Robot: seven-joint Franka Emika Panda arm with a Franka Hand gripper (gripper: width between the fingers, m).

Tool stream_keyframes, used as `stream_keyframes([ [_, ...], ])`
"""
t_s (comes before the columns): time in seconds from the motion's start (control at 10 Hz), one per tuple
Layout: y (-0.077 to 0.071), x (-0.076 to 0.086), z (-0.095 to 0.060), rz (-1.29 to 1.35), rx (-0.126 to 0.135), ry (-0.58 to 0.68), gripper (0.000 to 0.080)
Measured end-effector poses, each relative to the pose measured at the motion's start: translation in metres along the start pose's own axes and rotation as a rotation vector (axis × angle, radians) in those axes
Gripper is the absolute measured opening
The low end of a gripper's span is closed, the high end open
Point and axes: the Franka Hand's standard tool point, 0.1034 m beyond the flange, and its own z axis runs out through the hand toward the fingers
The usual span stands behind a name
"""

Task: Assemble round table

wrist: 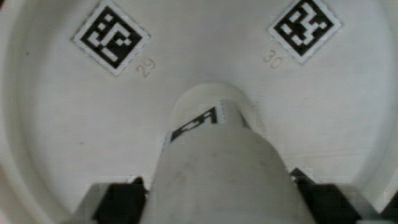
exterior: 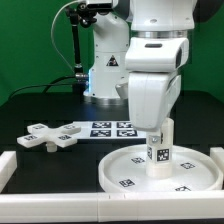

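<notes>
Gripper [exterior: 158, 132] grasps leg [exterior: 160, 152] upright on disc [exterior: 116, 170]; cross-shaped foot [exterior: 50, 137], marker board [exterior: 110, 128] lie toward exterior view's left.

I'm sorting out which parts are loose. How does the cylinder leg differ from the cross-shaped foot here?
The cylinder leg stands upright at the middle of the disc; the cross-shaped foot lies flat on the black table, off the disc. The gripper is shut on the leg; nothing touches the foot. The leg is a round post, the foot a flat cross. Both are white plastic with square tags.
</notes>
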Motion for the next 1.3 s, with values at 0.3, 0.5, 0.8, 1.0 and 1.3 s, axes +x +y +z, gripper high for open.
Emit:
stream_keyframes([
  [0.3, -0.0002, -0.0001, -0.0003, 0.217, 0.006, 0.007, 0.0409],
  [0.5, -0.0007, -0.0003, 0.0000, 0.427, 0.017, 0.020, 0.0409],
  [0.8, -0.0015, 0.0000, 0.0008, 0.679, 0.026, 0.035, 0.0409],
  [1.0, -0.0019, -0.0004, 0.0011, 0.832, 0.030, 0.034, 0.0409],
  [1.3, -0.0026, -0.0003, 0.0014, 1.040, 0.036, 0.030, 0.0409],
])
